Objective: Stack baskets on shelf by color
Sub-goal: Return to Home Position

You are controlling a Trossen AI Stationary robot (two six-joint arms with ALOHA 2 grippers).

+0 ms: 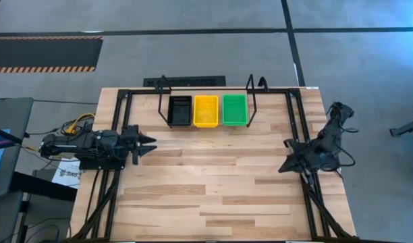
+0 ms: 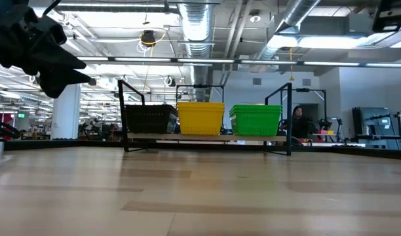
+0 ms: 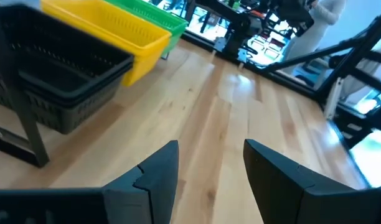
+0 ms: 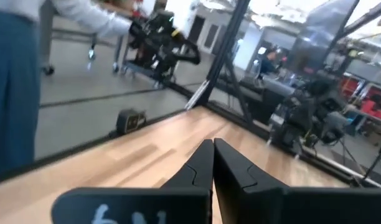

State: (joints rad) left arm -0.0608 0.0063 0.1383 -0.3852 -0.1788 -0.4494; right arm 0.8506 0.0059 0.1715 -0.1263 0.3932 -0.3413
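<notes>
— Fingers of your left gripper sat closest in the left wrist view. They were spread wide, with bare table between them and nothing held. Beyond them the black baskets, the yellow baskets and the green baskets stood side by side on the shelf.
— And your right wrist view?
— Your right gripper was pinched together on nothing, its tips touching, above the table near an edge. A person with a pale sleeve stood on the floor beyond.
— Your high view?
— You had the left gripper over the table's left side, pointing inward, and the right gripper over the right side, both well apart from the shelf. The shelf lay at the far edge, with black at its left, yellow in the middle and green at its right, close together.
— Your low view?
— You saw the three stacks upright in a row on the shelf, and the left gripper hung high at the near left.
</notes>
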